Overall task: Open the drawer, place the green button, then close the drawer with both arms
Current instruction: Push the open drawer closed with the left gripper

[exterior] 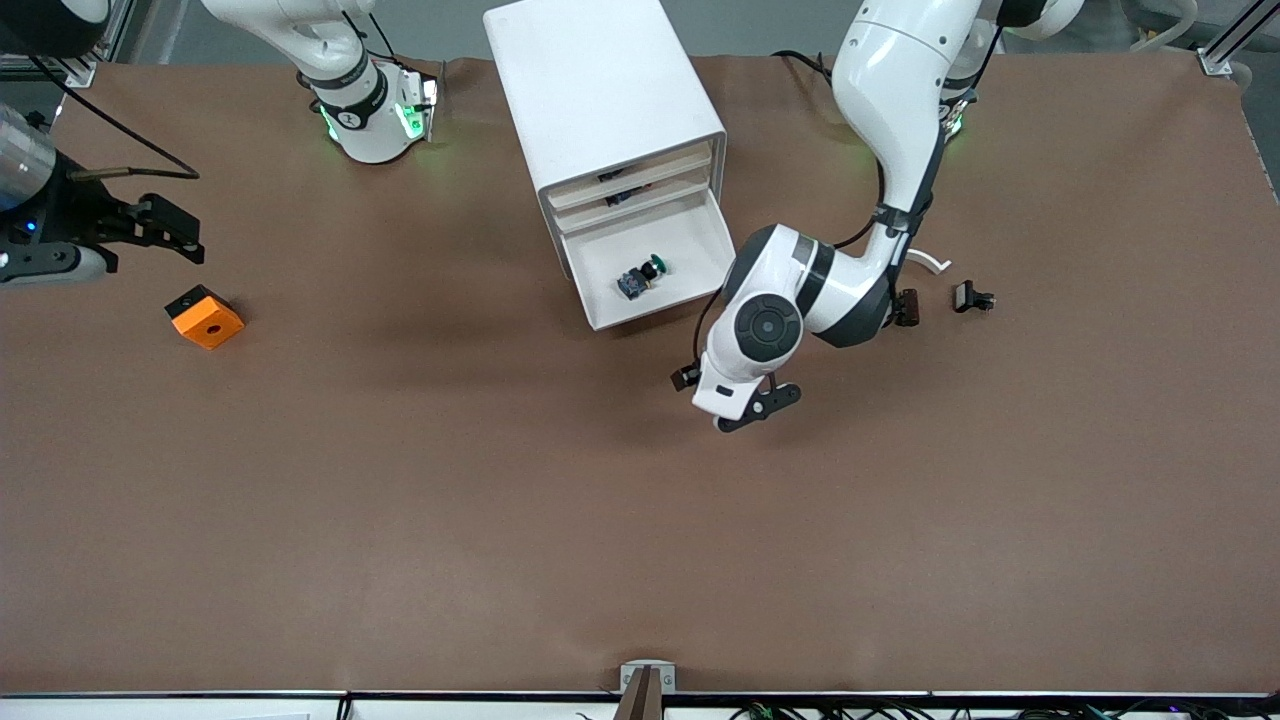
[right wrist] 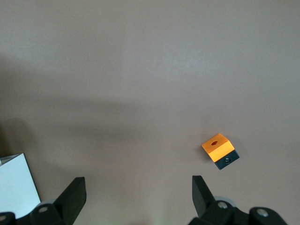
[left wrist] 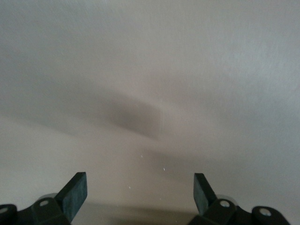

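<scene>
The white cabinet's bottom drawer (exterior: 650, 312) stands pulled open. In it lies the button (exterior: 641, 276), a green cap on a dark body. My left gripper (exterior: 758, 407) hovers open and empty over the table, close to the drawer's front corner at the left arm's end. In the left wrist view the left gripper (left wrist: 139, 191) shows spread fingers over a pale surface, with nothing between them. My right gripper (exterior: 175, 232) waits open at the right arm's end of the table, above the orange block (exterior: 205, 316). The right wrist view shows the right gripper (right wrist: 138, 192) empty, the orange block (right wrist: 218, 146) apart from it.
The white cabinet (exterior: 600, 90) stands at the middle of the table near the bases. Two small dark clip parts (exterior: 972, 297) (exterior: 906, 306) and a white curved piece (exterior: 930, 262) lie toward the left arm's end. A white corner (right wrist: 14, 187) shows at the right wrist view's edge.
</scene>
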{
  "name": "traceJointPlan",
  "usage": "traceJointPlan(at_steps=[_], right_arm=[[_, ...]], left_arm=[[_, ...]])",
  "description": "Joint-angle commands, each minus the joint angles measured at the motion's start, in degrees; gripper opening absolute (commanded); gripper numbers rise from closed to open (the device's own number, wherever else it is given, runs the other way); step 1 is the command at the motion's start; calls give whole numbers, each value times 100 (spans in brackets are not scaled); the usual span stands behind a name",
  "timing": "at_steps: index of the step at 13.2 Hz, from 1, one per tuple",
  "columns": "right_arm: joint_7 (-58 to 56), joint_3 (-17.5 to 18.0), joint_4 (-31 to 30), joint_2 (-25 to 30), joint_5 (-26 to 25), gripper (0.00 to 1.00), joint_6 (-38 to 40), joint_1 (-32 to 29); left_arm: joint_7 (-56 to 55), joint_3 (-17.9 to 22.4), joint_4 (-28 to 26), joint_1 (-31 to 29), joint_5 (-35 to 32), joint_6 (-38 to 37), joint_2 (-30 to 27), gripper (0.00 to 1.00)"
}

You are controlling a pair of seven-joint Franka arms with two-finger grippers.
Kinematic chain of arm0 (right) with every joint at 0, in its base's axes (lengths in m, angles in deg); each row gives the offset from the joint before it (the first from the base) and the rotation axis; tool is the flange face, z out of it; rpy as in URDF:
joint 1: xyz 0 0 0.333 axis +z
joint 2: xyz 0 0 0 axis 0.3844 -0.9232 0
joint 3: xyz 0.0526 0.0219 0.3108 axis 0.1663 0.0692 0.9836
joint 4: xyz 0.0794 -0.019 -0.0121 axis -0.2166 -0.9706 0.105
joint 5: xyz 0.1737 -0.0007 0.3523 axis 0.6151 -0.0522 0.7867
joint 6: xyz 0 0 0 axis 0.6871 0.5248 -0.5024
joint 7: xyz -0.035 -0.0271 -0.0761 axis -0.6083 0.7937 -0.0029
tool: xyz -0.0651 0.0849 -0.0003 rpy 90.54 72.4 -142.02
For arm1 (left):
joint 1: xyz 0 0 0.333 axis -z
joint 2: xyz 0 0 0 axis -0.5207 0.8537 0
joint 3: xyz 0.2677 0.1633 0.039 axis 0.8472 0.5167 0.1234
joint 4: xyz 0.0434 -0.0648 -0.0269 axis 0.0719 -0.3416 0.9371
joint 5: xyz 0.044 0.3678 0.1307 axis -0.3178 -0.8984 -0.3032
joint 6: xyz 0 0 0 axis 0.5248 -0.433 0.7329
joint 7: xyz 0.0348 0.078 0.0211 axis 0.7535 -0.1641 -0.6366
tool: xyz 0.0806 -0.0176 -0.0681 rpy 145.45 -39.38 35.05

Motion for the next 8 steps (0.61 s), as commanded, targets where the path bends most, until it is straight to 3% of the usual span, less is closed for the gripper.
traceJointPlan(at_steps=[1,8], right_arm=[[-67,113,24,154,-95,100,166,-125],[-32,113,956,13,-33,100,754,-125]], left_arm=[[-393,-217,-36,2,-36,-12,-40,100],[-799,-491,-18,28,60,-3,119,100]])
